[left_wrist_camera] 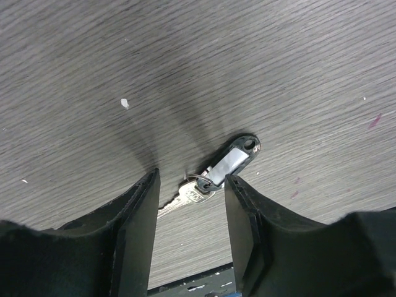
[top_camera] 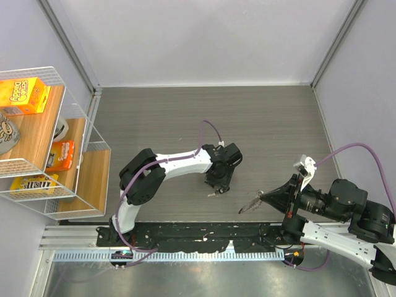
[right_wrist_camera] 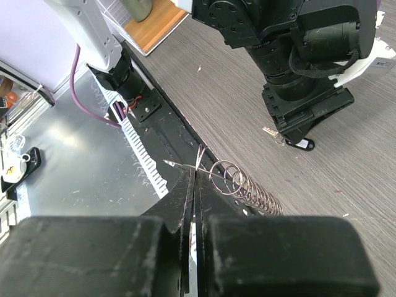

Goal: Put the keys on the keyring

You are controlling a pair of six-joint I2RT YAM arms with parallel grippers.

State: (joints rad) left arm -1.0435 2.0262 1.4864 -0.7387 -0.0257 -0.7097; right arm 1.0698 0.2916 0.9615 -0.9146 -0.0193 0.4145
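The keys lie flat on the grey wood table: a small silver key joined to a piece with a black head. My left gripper points down over them, open, with one finger on each side and neither touching them. In the top view the keys show just below the left gripper. The keyring is a silver wire coil stretched out like a spring. My right gripper is shut on its thin wire end and holds the keyring above the table's near edge.
A wire shelf with orange boxes stands at the far left. The black and metal base rail runs along the near edge, close under the keyring. In the right wrist view the left arm's wrist towers over the keys.
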